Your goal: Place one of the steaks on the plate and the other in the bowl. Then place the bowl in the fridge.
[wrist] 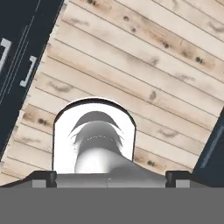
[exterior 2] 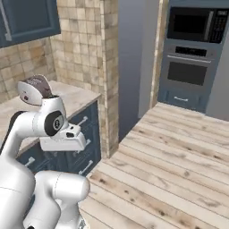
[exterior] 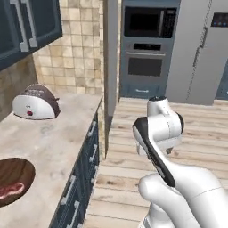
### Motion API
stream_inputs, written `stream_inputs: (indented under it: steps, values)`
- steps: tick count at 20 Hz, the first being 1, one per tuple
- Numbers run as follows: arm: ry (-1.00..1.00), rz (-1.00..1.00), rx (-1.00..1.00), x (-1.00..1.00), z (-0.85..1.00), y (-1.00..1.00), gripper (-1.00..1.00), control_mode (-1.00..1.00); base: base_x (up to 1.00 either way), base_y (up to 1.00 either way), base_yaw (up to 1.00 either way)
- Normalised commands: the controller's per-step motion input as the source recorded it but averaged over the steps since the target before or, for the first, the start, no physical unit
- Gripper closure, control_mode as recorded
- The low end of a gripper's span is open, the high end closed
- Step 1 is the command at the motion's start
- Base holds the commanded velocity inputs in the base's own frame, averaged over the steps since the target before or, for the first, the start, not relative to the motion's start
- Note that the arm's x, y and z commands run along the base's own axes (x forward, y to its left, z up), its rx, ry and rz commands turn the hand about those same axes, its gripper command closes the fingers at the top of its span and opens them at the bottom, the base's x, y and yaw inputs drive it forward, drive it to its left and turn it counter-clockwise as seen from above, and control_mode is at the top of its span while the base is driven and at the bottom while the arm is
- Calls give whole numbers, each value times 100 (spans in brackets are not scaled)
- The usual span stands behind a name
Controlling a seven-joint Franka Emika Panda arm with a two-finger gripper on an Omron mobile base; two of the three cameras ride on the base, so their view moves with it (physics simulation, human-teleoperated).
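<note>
While the arm was folded over the wood floor (wrist: 144, 65), we saw gripper (wrist: 107, 175) fingertips wide apart w/ nothing between; bowl (exterior: 15, 176) w/ steak (exterior: 11, 190) sat on the counter (exterior: 53, 138) near the toaster (exterior: 35, 102).

No readable text, brand or number appears anywhere in the kitchen. The fridge (exterior: 209, 49) carries a small dark display panel near its top, and the oven (exterior: 146, 46) another, both too blurred to read.

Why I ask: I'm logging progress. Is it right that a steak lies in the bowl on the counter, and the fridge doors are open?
No: the fridge doors are shut, as the left base view shows. A steak does lie in the bowl on the counter.
</note>
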Motion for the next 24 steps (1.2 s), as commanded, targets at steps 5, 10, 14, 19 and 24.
stream_inputs:
  steps: [5,10,14,19,24]
  values:
    - [0,0,0,0,0,0,-100,100,32,-82,-67]
    - [0,0,0,0,0,0,-100,100,99,-31,-9]
    - [0,0,0,0,0,0,-100,100,100,-70,-1]
    - [0,0,0,0,0,0,-100,100,100,-32,-1]
    - [0,0,0,0,0,0,-100,100,100,-4,-1]
